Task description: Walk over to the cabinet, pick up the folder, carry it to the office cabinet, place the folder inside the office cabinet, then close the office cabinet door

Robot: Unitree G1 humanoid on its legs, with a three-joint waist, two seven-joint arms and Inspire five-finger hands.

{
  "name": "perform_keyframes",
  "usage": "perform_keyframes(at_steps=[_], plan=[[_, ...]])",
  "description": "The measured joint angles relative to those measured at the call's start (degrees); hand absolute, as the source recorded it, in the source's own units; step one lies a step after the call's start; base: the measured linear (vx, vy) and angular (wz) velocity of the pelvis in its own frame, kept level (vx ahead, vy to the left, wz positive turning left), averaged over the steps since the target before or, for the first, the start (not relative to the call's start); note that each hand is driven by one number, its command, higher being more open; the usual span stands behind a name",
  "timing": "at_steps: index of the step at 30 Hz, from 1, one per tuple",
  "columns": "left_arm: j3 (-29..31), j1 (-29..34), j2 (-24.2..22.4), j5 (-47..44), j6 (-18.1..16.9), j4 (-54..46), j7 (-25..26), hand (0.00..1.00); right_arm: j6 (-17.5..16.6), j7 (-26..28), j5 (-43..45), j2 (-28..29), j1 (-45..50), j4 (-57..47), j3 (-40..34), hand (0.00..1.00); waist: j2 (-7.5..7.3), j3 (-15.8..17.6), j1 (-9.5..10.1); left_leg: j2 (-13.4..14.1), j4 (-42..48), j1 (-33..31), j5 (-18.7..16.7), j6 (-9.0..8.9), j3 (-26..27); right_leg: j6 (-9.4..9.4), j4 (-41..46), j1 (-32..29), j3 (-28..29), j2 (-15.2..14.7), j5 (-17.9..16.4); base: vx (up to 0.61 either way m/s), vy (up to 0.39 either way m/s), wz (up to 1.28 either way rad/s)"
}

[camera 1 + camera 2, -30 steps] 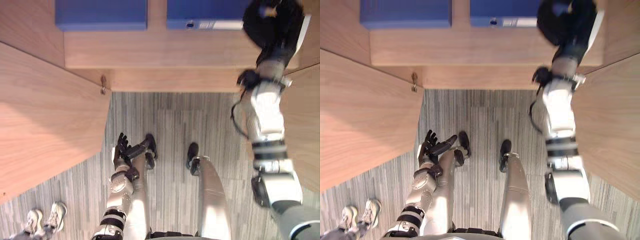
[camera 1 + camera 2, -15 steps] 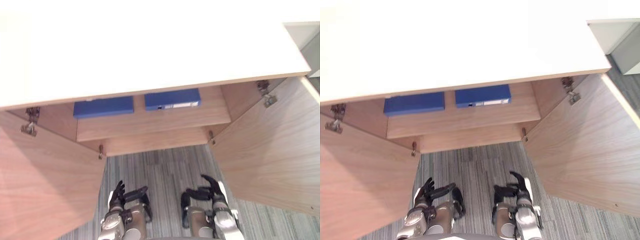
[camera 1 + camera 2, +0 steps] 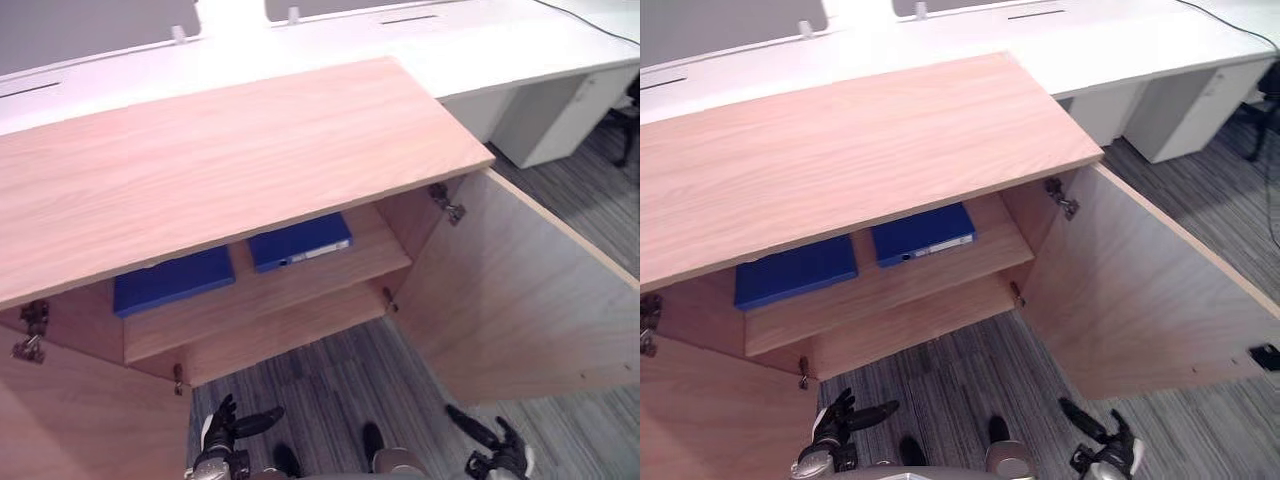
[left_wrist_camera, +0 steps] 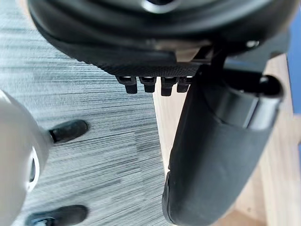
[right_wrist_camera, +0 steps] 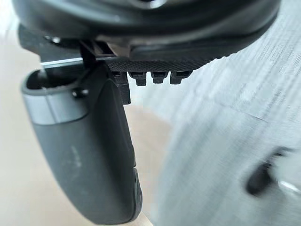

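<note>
Grey striped carpet floor (image 3: 330,375) lies nearest, and both robot hands hang low over it, holding nothing. The left robot hand (image 3: 222,428) is at the lower left, fingers spread apart and thumb stuck out toward the middle. The right robot hand (image 3: 497,448) is at the lower right, splayed loose in the same way. Just past them stands a low light-wood cabinet (image 3: 230,150) with both doors swung open: the left wooden door (image 3: 85,425) beside the left robot hand, and the right wooden door (image 3: 510,290) angled wide out over the carpet. Small metal hinges (image 3: 445,202) show at the corners of the opening. Inside, on the wooden shelf (image 3: 330,275), two folders lie flat, well apart from either robot hand. A plain blue folder (image 3: 172,279) sits toward the left. A second blue folder with a pale label on its edge (image 3: 298,240) sits just beside it toward the right, with a narrow strip of shelf between them. The broad cabinet top overhangs their far ends. Beyond the cabinet runs a long white bench (image 3: 500,50).
</note>
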Motion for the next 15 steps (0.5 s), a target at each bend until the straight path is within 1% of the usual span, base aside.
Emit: perform_keyframes(at_steps=[3, 4, 5, 6, 8, 9, 10, 12, 13, 14, 15], plan=[[-0.01, 0.64, 0.94, 0.97, -0.03, -0.01, -0.34, 1.0, 0.0, -0.37, 0.04, -3.4, -0.93, -4.34, -1.77, 1.0, 0.02, -0.01, -0.1, -0.75, 0.12, 0.08, -0.54, 0.22, 2.69, 0.32, -0.49, -1.38, 3.18, 0.0, 0.97, -0.03, 0.02, -0.62], [-0.09, 1.21, 1.6, 1.04, -0.08, -0.01, -0.8, 1.0, -0.17, -0.36, 0.03, -6.02, -2.89, -5.2, -1.8, 1.0, 0.05, 0.0, -0.26, -1.07, 0.34, 0.07, -0.9, 0.59, 3.85, 0.43, -0.92, -2.06, 5.11, 0.09, 1.62, -0.01, 0.001, -0.66], [-0.1, 1.32, 1.71, 1.05, -0.09, -0.01, -0.84, 1.0, -0.17, -0.36, 0.03, -6.6, -3.43, -5.23, -1.8, 1.0, 0.05, 0.0, -0.32, -1.12, 0.41, 0.06, -1.03, 0.57, 4.18, 0.44, -1.0, -2.15, 5.5, 0.09, 1.74, 0.01, -0.013, -0.63], [-0.11, 1.7, 1.99, 1.13, -0.13, 0.0, -0.99, 1.0, -0.23, -0.37, 0.03, -8.6, -5.57, -5.25, -1.74, 1.0, 0.14, 0.06, -0.53, -1.26, 1.02, -0.05, -1.7, 0.68, 4.9, 0.67, -1.19, -2.6, 6.75, 0.09, 2.04, 0.01, -0.013, -0.47], [-0.37, 2.01, 2.2, 1.43, -0.29, 0.0, -1.27, 1.0, -0.49, -0.29, 0.01, -11.35, -8.55, -5.29, -1.16, 1.0, 0.57, 0.32, -0.75, -1.31, 2.29, -0.34, -2.88, 0.74, 5.74, 0.73, -1.47, -3.04, 8.35, 0.07, 2.27, 0.03, -0.03, -0.45], [-0.72, 2.03, 2.26, 2.04, -0.41, -0.03, -1.48, 1.0, -0.65, -0.27, 0.02, -12.98, -10.58, -5.28, -0.75, 1.0, 1.01, 0.59, -0.76, -1.21, 3.48, -0.77, -3.84, 0.65, 6.55, 0.79, -1.48, -3.49, 9.26, 0.03, 2.33, 0.03, -0.034, -0.34], [-1.05, 2.08, 2.27, 2.07, -0.47, -0.05, -1.65, 1.0, -0.68, -0.28, 0.04, -14.03, -11.68, -5.27, 0.07, 1.0, 1.29, 0.76, -0.76, -1.15, 4.09, -1.05, -4.29, 0.8, 7.13, 0.8, -1.48, -3.82, 9.78, 0.03, 2.42, 0.03, -0.036, -0.45], [-1.38, 2.13, 2.26, 2.09, -0.57, -0.12, -2.19, 1.0, -0.78, 0.33, 0.0, -18.73, -16.6, -4.86, 6.09, 1.0, 2.41, 1.62, -0.84, -0.62, 7.25, -2.9, -6.37, 1.05, 8.59, 0.84, -1.5, -5.62, 12.28, 0.13, 3.13, 0.05, -0.049, -0.54], [-1.38, 2.13, 2.26, 2.09, -0.61, -0.18, -2.23, 1.0, -0.81, 0.57, -0.01, -19.83, -18.1, -4.43, 7.89, 1.0, 2.61, 1.88, -0.89, -0.48, 8.09, -3.38, -6.96, 1.12, 8.59, 0.91, -1.64, -6.11, 12.86, 0.2, 3.4, 0.06, -0.066, -0.61], [-1.46, 2.07, 2.25, 2.08, -0.73, -0.27, -2.24, 1.0, -0.89, 0.97, 0.09, -21.52, -21.49, -3.37, 10.8, 1.0, 3.18, 2.61, -0.8, -0.1, 9.76, -4.13, -8.09, 1.38, 8.59, 0.87, -1.71, -6.86, 14.06, 0.47, 3.91, 0.07, -0.068, -0.67], [-1.79, 2.04, 2.16, 2.08, -0.9, -0.35, -2.25, 1.0, -1.17, 0.94, 0.0, -22.68, -24.69, -1.55, 12.15, 1.0, 3.91, 3.25, -0.76, 0.47, 11.39, -4.79, -9.33, 1.4, 8.81, 0.76, -1.7, -7.36, 15.06, 1.0, 4.65, 0.07, -0.063, -0.7]])
